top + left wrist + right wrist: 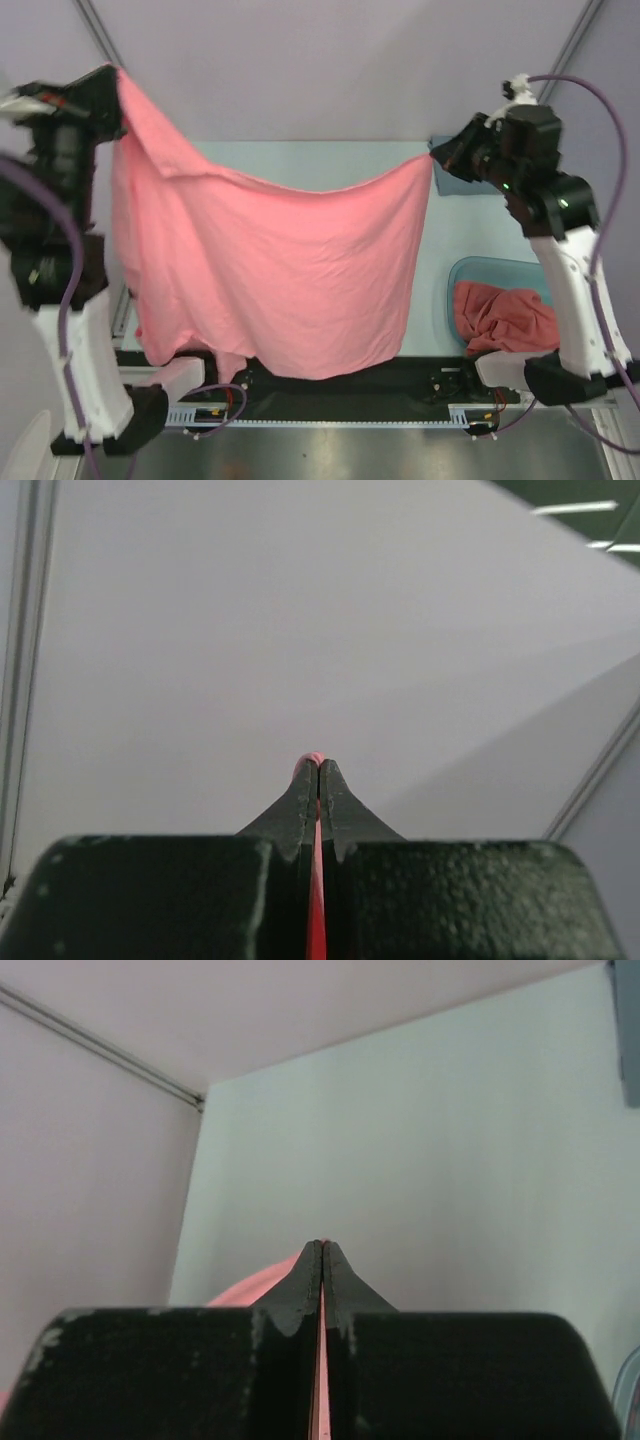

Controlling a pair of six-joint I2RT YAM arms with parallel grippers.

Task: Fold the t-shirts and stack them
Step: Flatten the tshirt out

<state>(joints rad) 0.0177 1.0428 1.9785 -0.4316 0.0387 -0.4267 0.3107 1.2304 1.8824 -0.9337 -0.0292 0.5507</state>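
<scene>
A salmon-pink t-shirt (270, 270) hangs spread in the air between both arms, high above the table, its lower edge near the arm bases. My left gripper (112, 78) is shut on its upper left corner; a thin pink strip of t-shirt (316, 900) shows between the closed jaws of the left gripper (319, 765). My right gripper (436, 152) is shut on the upper right corner; in the right wrist view the gripper (322, 1247) pinches pink fabric (250, 1288). More pink t-shirts (505, 318) lie crumpled in the teal tub (462, 272).
The teal tub stands at the right, beside the right arm's base. A grey-blue cloth (452, 176) lies at the far right of the pale table (470, 230), partly behind the right gripper; it also shows in the right wrist view (627, 1030).
</scene>
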